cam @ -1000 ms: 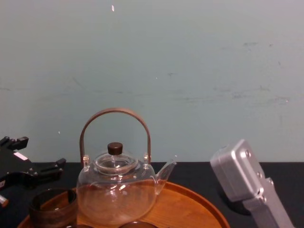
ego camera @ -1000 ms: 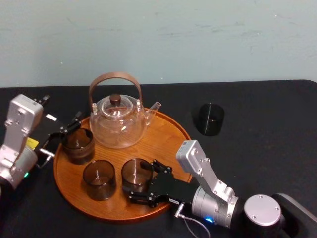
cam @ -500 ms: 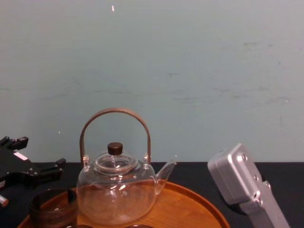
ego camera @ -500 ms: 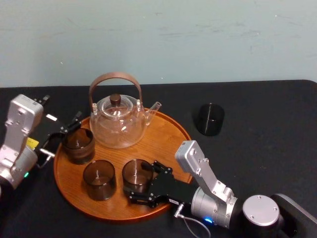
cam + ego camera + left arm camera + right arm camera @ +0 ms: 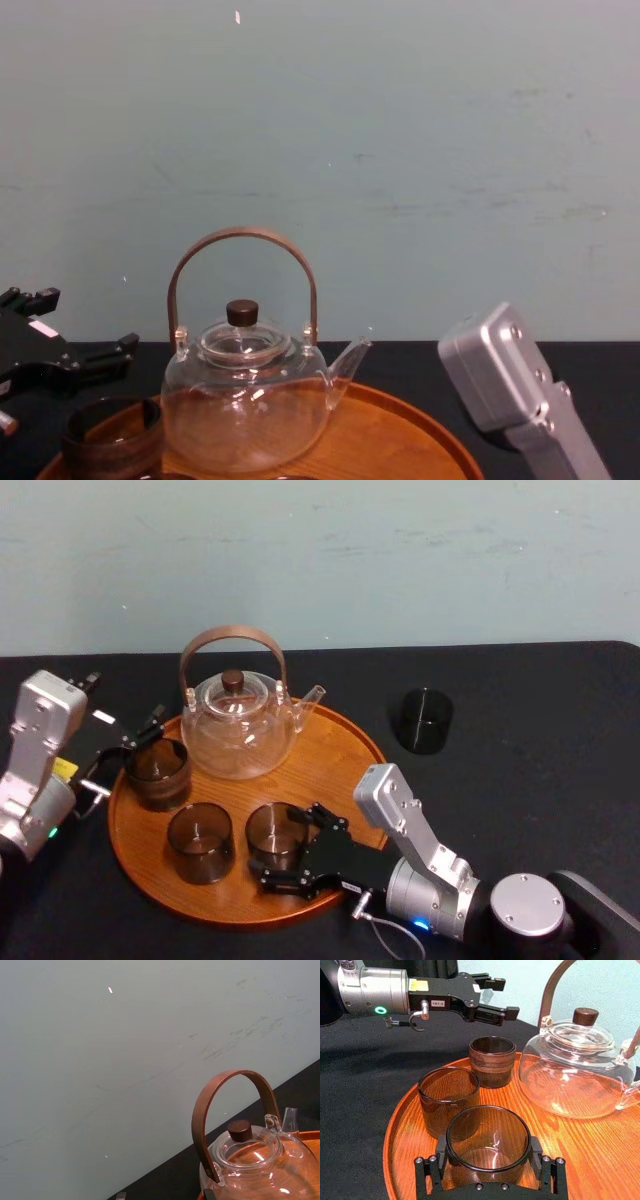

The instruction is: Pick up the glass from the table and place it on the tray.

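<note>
Right wrist view: the right pincer (image 5: 488, 1154), open around the glass (image 5: 487, 1135), covers the glass's base and the tray (image 5: 402, 1120) surface beneath it. The top edge cuts the teapot (image 5: 575, 1070) handle, and the right edge cuts its spout. The label print on the left pincer (image 5: 505, 996) is too small to read.

Chest view: the bottom edge cuts the tray and the ribbed cup (image 5: 110, 440).

Left wrist view: the bottom and right edges cut the teapot body.

Head view: the right pincer hides the glass's lower right side and part of the tray's front rim.
</note>
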`<state>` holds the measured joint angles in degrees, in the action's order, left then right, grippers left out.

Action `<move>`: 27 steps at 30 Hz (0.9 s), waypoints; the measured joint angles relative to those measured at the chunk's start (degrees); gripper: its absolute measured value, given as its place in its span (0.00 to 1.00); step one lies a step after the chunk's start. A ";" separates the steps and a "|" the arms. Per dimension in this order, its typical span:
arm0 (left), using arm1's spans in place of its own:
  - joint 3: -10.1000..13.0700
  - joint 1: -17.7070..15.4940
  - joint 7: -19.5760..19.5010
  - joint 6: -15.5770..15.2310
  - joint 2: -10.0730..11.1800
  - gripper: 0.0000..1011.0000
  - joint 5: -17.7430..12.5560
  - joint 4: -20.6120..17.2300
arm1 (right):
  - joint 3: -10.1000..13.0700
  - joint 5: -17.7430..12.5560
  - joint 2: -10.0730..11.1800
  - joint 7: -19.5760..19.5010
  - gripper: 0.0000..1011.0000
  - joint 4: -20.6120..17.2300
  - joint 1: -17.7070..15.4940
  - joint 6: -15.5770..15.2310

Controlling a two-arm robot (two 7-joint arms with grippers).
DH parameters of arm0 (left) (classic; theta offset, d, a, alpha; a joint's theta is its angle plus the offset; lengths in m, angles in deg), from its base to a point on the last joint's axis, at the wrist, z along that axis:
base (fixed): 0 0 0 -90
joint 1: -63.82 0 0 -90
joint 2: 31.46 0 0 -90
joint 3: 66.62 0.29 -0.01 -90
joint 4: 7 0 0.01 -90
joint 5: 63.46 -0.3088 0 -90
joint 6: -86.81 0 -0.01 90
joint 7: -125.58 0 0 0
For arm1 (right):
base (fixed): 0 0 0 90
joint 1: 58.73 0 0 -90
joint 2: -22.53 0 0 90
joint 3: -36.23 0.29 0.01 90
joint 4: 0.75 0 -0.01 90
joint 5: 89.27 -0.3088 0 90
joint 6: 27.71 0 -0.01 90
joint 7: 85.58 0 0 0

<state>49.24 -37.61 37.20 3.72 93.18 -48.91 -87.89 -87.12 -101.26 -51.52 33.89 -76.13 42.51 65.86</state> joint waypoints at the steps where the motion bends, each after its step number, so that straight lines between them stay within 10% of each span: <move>1: 0.00 0.00 0.00 0.00 0.00 0.99 0.00 0.00 | 0.00 0.00 0.01 0.01 0.99 0.00 0.00 0.00; 14: 0.00 0.00 0.00 0.00 0.00 0.99 0.00 0.00 | 0.15 0.00 0.29 0.08 0.99 -0.69 -0.24 0.50; 27: 0.00 0.00 0.00 0.00 0.00 0.99 0.00 0.00 | 1.73 1.32 3.82 -1.85 0.99 -10.50 -3.63 1.03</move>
<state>49.24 -37.61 37.20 3.72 93.18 -48.91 -87.89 -85.39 -99.94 -47.70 32.03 -86.62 38.87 66.89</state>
